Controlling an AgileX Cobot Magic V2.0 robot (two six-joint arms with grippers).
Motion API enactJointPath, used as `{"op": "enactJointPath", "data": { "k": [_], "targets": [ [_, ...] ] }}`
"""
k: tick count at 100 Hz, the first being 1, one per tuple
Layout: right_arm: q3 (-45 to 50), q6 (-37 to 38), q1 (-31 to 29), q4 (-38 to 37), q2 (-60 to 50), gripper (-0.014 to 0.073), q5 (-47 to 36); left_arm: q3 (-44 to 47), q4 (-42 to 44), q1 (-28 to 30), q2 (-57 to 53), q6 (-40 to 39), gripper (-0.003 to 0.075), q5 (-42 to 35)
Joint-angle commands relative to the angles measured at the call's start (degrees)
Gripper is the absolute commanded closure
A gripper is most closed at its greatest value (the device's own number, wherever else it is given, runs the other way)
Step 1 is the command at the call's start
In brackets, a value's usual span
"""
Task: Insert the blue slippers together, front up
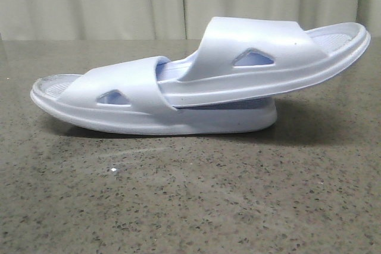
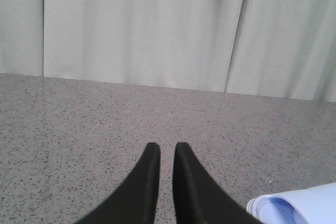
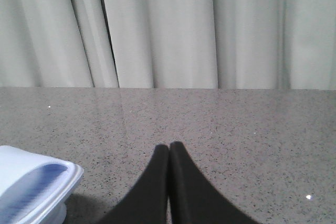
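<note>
The front view shows the blue slippers (image 1: 196,78) already joined on the speckled table (image 1: 190,206). The lower slipper (image 1: 119,102) lies flat on its sole, and the upper slipper (image 1: 274,57) is pushed under its strap, with the free end raised and overhanging to the right. Neither arm appears in this view. Judging by this, the insertion is done or nearly done, so the best course is to keep both arms clear and not knock the raised end.

In the left wrist view, the left gripper (image 2: 167,148) hangs over bare table with its dark fingers almost together, only a thin slit between them, and nothing in them. An end of a slipper shows at the picture's corner, apart from the fingers.

In the right wrist view, the right gripper (image 3: 169,147) is pressed closed and empty, with a slipper end just beside it, not touching. Any withdrawal should lead away from the pair.
</note>
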Motion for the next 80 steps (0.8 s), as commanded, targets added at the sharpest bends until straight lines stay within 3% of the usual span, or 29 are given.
{"op": "enactJointPath", "data": {
  "k": [1,18,28,36,52,61,69,80],
  "targets": [
    [-1.5,-0.4,-0.4,-0.2,0.3,0.0701,-4.6,-1.6,-0.2,-0.5,0.2,-0.1,0.0704,-0.4],
    [-1.5,-0.4,-0.4,-0.2,0.3,0.0701,-4.6,-1.6,0.1,-0.5,0.2,-0.1,0.0704,-0.5],
    [-1.5,-0.4,-0.4,-0.2,0.3,0.0701,-4.6,-1.5,8.2,-0.5,-0.1,-2.8,0.0704,0.5],
    [-1.5,-0.4,-0.4,-0.2,0.3,0.0701,-4.6,-1.5,23.6,-0.5,-0.6,-14.4,0.0704,1.0],
    [-1.5,-0.4,-0.4,-0.2,0.3,0.0701,-4.6,0.6,61.5,-0.4,-3.4,-50.1,0.0704,1.0],
    [-1.5,-0.4,-0.4,-0.2,0.3,0.0701,-4.6,3.2,74.7,0.4,-5.6,-64.7,0.0704,1.0],
    [-1.5,-0.4,-0.4,-0.2,0.3,0.0701,-4.6,5.5,80.5,1.3,-7.9,-69.6,0.0704,1.0],
    [-1.5,-0.4,-0.4,-0.2,0.3,0.0701,-4.6,8.7,81.8,2.9,-11.8,-69.7,0.0704,0.0]
  ]
}}
